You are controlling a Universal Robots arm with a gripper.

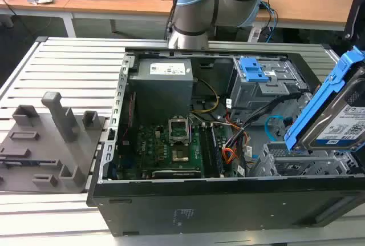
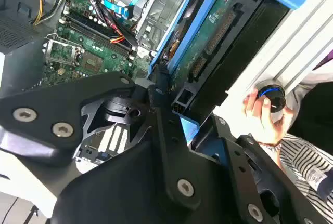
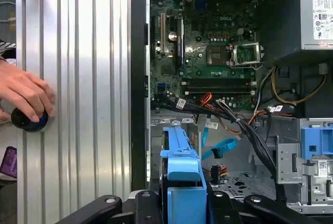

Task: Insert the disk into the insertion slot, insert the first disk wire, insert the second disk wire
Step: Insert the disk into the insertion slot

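In the exterior view, the disk is hanging tilted, its lower edge just above the insertion slot. In the second wrist view, the gripper is clamping the disk's blue carrier. In the first wrist view, a hand is holding a round black knob on the ribbed table, well away from the gripper.

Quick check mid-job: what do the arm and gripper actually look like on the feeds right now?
In the exterior view the arm is silver-grey round tubing with bulky rounded joints, one of them closed by a light-blue end cap. In both wrist views the gripper is matte black, built from flat, angular link plates pinned together with round silver screw heads.
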